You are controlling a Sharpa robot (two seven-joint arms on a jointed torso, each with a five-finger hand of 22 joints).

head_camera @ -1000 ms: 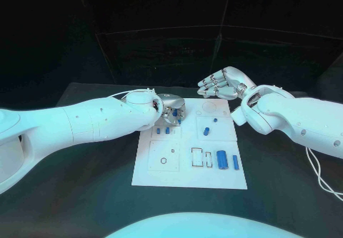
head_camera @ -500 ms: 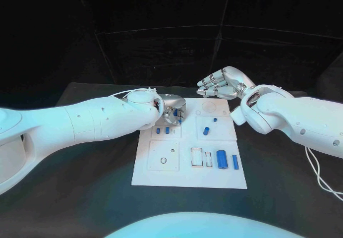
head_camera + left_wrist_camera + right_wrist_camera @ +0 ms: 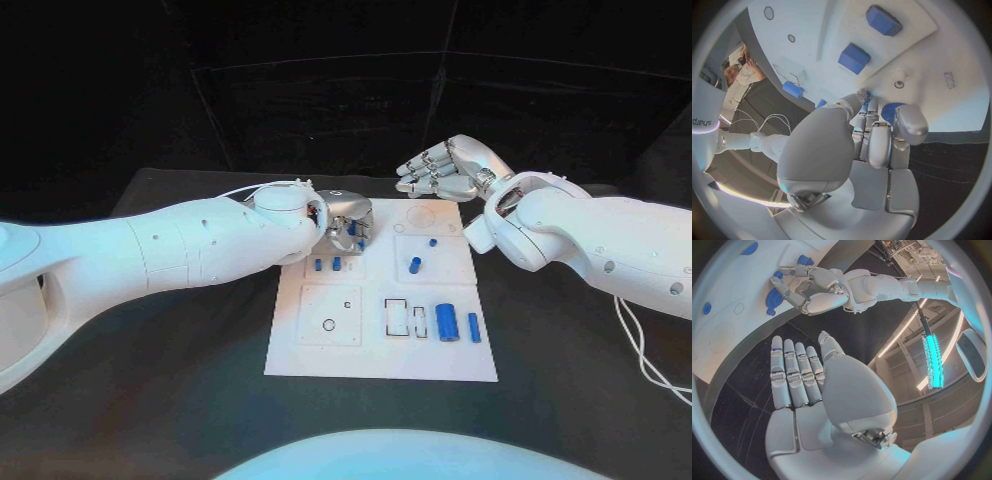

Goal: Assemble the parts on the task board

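tabletop (image 3: pixel 173 400) black, matte | task board (image 3: pixel 382 365) flat white rectangle, long axis running away from the robot | left hand (image 3: pixel 343 222) over board's far-left corner; its wrist view shows fingers pinching a small blue part (image 3: pixel 891 111) | right hand (image 3: pixel 447 170) beyond board's far edge, fingers straight together, holding nothing | blue cylinder (image 3: pixel 447 322) near board's right edge, lengthwise along board

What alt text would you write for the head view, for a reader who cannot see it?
The robot's left hand reaches down onto the far left corner of the white task board, fingers curled around a small blue part. The right hand hovers past the board's far edge, holding nothing. More blue parts lie on the board.
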